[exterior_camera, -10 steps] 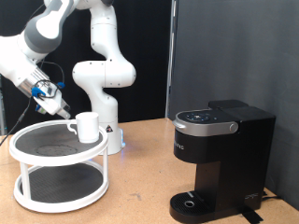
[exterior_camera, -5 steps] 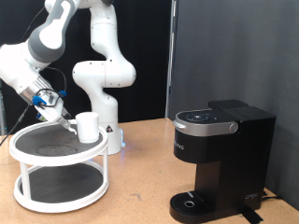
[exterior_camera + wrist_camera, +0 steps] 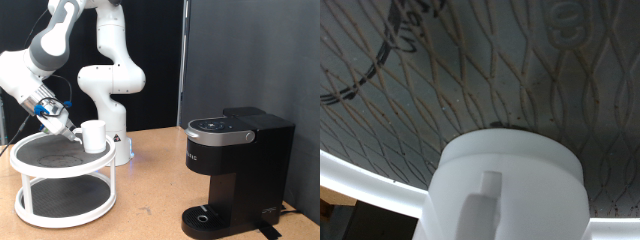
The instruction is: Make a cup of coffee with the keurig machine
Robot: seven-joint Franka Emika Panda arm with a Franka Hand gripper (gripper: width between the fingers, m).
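Observation:
The white cup [image 3: 94, 136] stands upright on the top tier of a white round two-tier tray stand [image 3: 40, 171] at the exterior view's left. My gripper [image 3: 71, 128] hangs just left of the cup, low over the tray's dark mesh, close to the cup or touching it. In the wrist view the cup [image 3: 510, 185] fills the lower middle with its handle [image 3: 484, 203] facing the camera, and my fingers do not show. The black keurig machine [image 3: 235, 165] stands at the exterior view's right with its lid shut and nothing on its drip base [image 3: 205, 216].
The arm's white base [image 3: 110, 95] stands behind the tray stand. A dark vertical pole [image 3: 185, 60] rises behind the machine. The brown table [image 3: 150, 200] lies bare between stand and machine.
My gripper has moved slightly down and towards the cup over the tray's top tier. The cup and the machine have not moved.

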